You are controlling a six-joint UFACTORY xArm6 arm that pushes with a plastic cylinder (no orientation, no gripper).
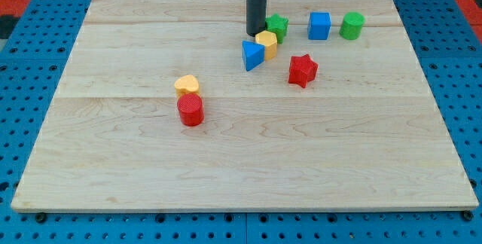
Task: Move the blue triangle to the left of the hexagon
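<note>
The blue triangle (251,55) lies on the wooden board above its middle, touching the left side of the yellow hexagon (266,45). My tip (256,34) stands just above the triangle and at the hexagon's upper left, close to both. A green star (277,26) sits right behind the hexagon, to the right of the rod.
A red star (303,70) lies right of the triangle. A blue cube (319,25) and a green cylinder (352,25) sit at the view's top right. A yellow heart (187,86) and a red cylinder (190,111) sit together left of the middle.
</note>
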